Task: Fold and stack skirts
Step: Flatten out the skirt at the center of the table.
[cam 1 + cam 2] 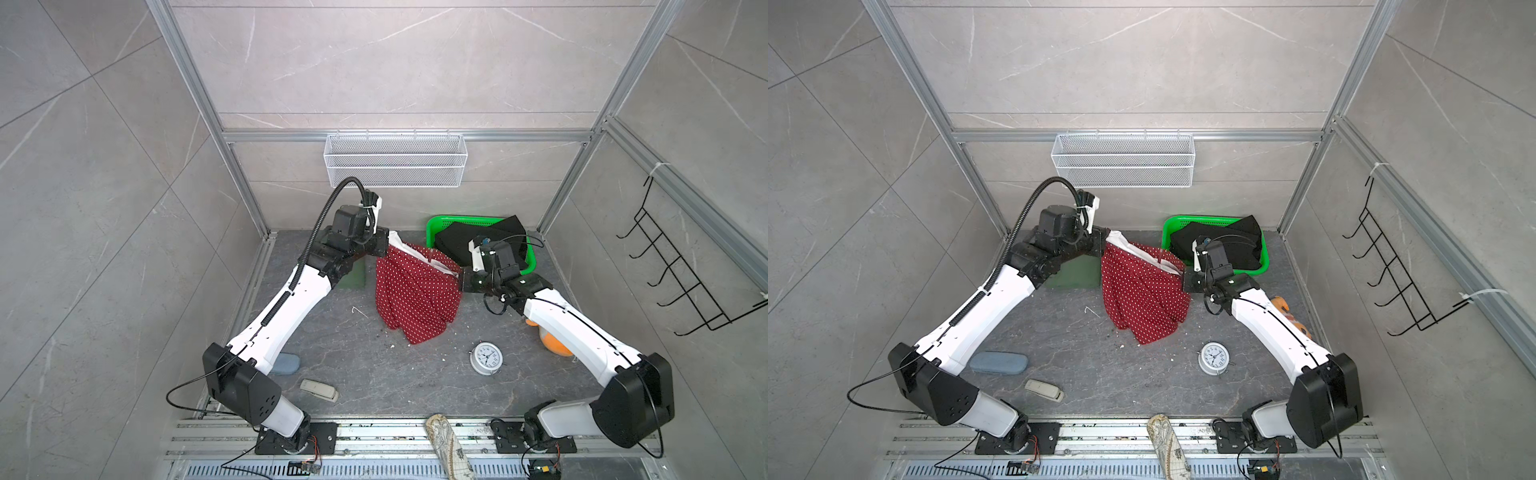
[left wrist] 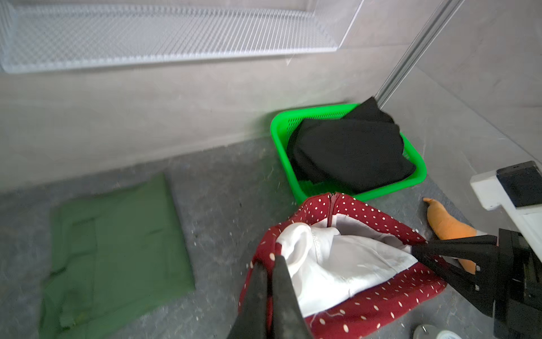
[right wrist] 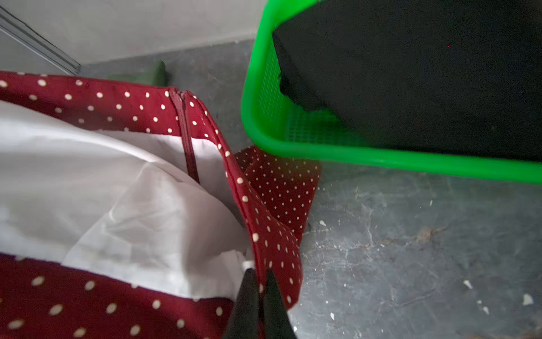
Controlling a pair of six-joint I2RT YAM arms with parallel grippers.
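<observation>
The red skirt [image 1: 415, 295] was held mid-table, its waistband clamped by left gripper [image 2: 271, 258] and right gripper [image 3: 259, 276] alike; it was best drawn taut and laid flat toward six o'clock.

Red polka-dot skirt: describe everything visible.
The red polka-dot skirt is soft dark-red cloth with small white dots, a white lining and a red zip at the waistband. It hangs by the waistband, stretched between the shut left claw and right claw, hem bunched on the table.
</observation>
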